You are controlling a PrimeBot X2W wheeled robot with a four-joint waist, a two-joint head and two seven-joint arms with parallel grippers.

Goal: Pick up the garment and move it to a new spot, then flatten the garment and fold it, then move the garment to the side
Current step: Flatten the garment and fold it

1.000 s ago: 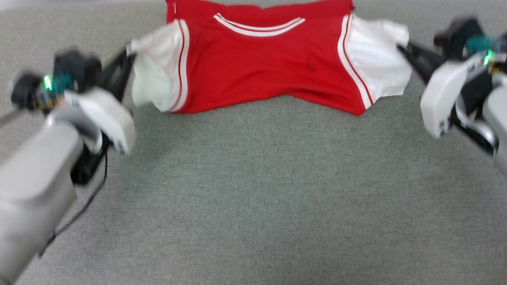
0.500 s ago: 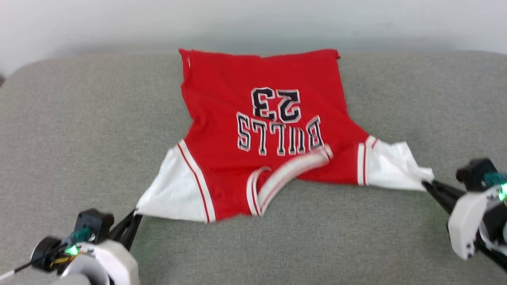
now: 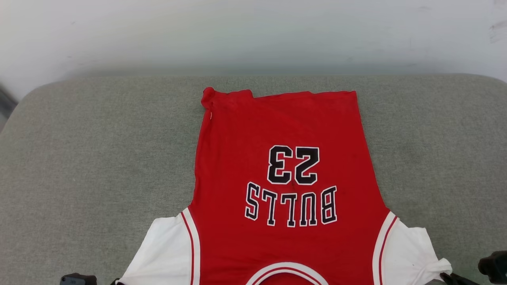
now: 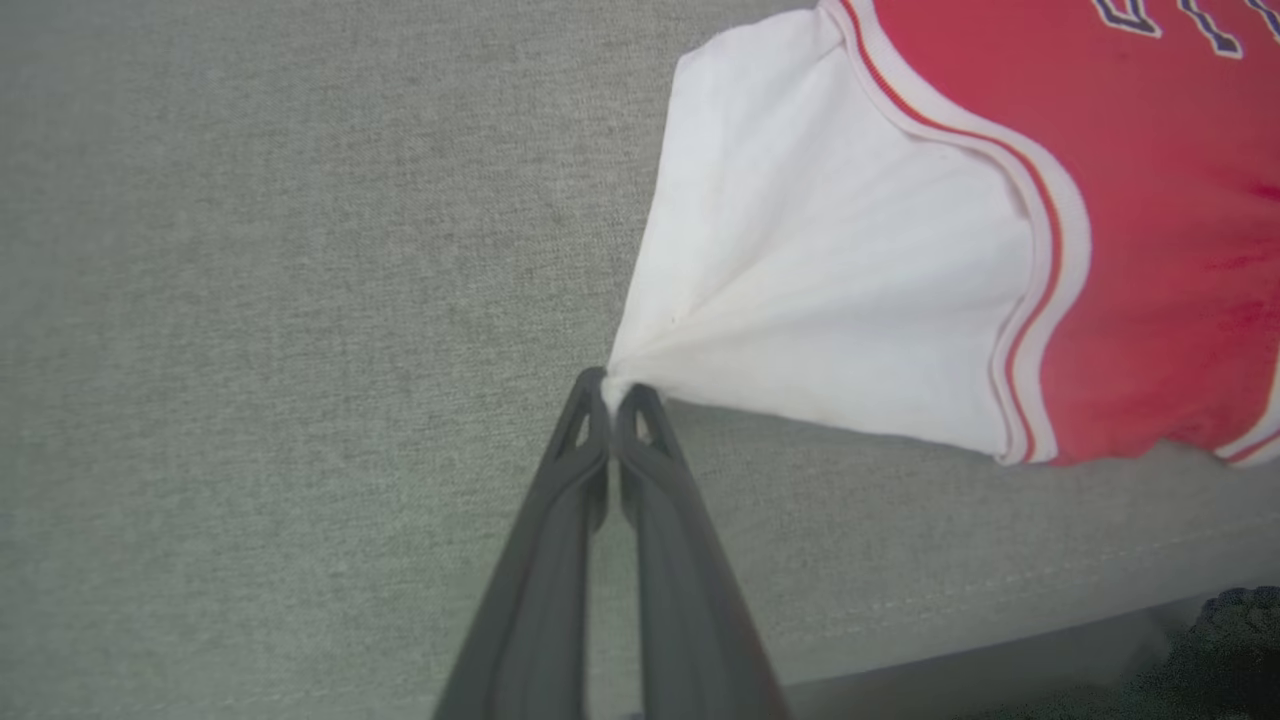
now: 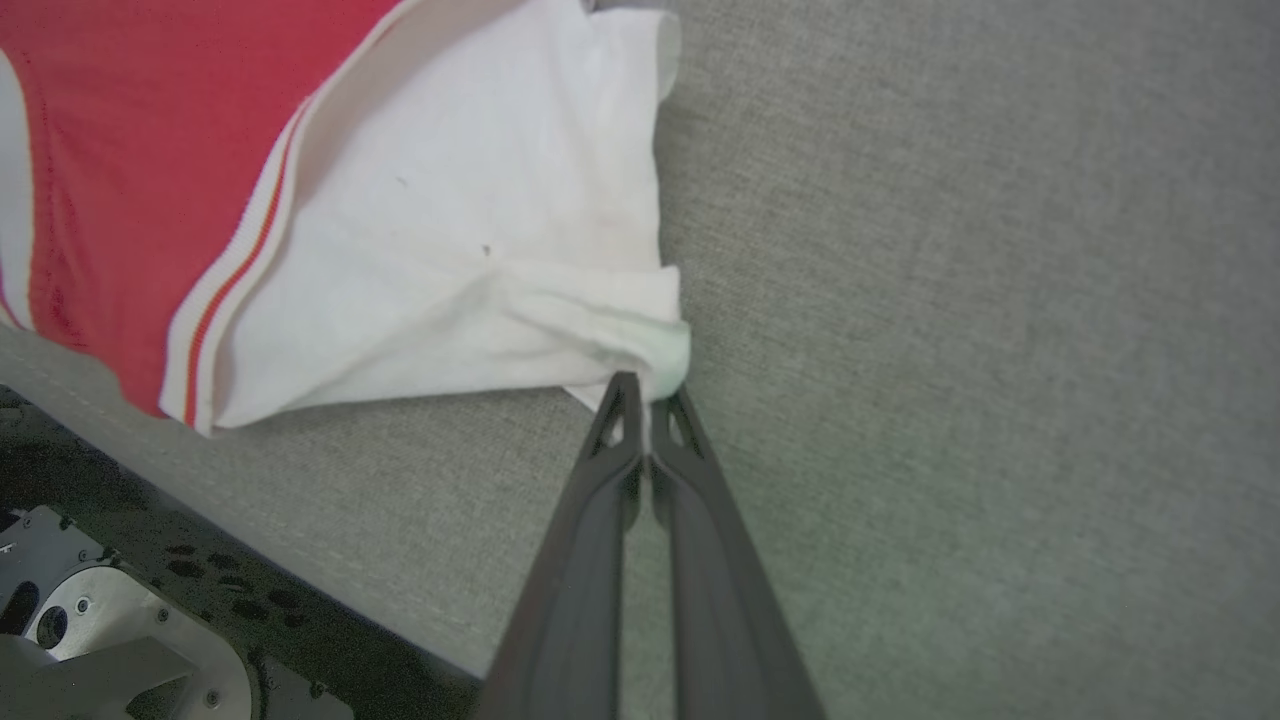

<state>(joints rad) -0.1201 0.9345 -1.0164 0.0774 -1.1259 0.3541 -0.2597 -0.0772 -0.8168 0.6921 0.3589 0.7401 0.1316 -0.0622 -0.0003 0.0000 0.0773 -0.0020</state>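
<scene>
Both hands are pinched fully closed on sleeve tips: left hand (image 4: pixel 612 385) grips the corner of the white left sleeve (image 4: pixel 800 280), right hand (image 5: pixel 648 385) grips the bunched corner of the right sleeve (image 5: pixel 450 250). Garment (image 3: pixel 285 158) lies print-up on the grey worktop (image 3: pixel 99 158), collar nearest the robot and close to the near edge, hem toward the far wall. Step in hand looks like flattening. Red body is mostly smooth. Far-left hem corner (image 3: pixel 208 98) is rolled over and the right sleeve tip is crumpled. To do it well, pull both sleeves outward with equal tension, low over the worktop, so the body doesn't skew. Lay the sleeves flat before letting go. An uneven or robot-ward pull risks dragging the collar off the near edge. The rolled hem corner probably needs its own smoothing pass before any fold.
</scene>
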